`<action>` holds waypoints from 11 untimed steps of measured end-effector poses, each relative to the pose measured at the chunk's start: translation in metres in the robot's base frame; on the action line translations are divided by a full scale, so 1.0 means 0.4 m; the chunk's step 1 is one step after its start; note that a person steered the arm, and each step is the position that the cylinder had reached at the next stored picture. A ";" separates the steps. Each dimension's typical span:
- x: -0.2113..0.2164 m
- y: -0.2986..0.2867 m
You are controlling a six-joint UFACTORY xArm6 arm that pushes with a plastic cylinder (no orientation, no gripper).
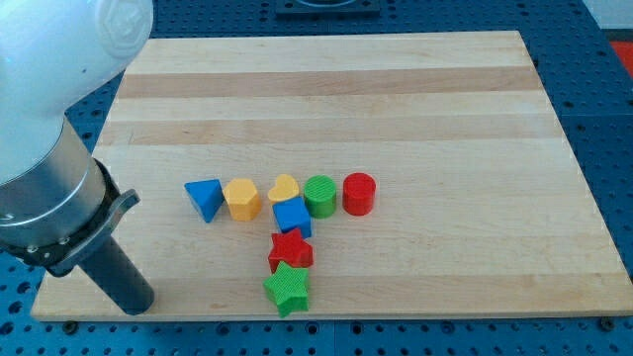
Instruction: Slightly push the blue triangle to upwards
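Tool: the dark rod, with my tip [138,300] at its lower end, stands near the view's bottom-left corner of the desk [396,89]; it has no jaws, holds nothing and touches no block
Tip position: below and to the view's left of the blue triangle [205,198], well apart from it, with bare wood between
Task block: the blue triangle lies at the view's left end of a row of blocks, just beside the yellow hexagon [242,199]; whether the two touch cannot be told
Row, toward the view's right: yellow heart [284,188], green cylinder [319,195], red cylinder [359,193]
Blocks below the row: blue cube [292,216] under the heart, then red star [291,250], then green star [287,288] nearest the bottom edge
Progress: judged not started; there is no contact with the triangle
Remaining: bring the tip directly beneath the triangle, then make a short push toward the view's top
Path above triangle: open wood
Risk: an off-centre push may turn the triangle or drag the hexagon
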State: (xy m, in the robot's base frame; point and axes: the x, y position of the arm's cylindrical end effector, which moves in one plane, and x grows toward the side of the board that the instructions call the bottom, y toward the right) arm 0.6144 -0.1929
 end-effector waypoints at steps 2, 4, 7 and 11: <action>-0.043 0.035; -0.084 0.040; -0.096 0.055; -0.209 0.086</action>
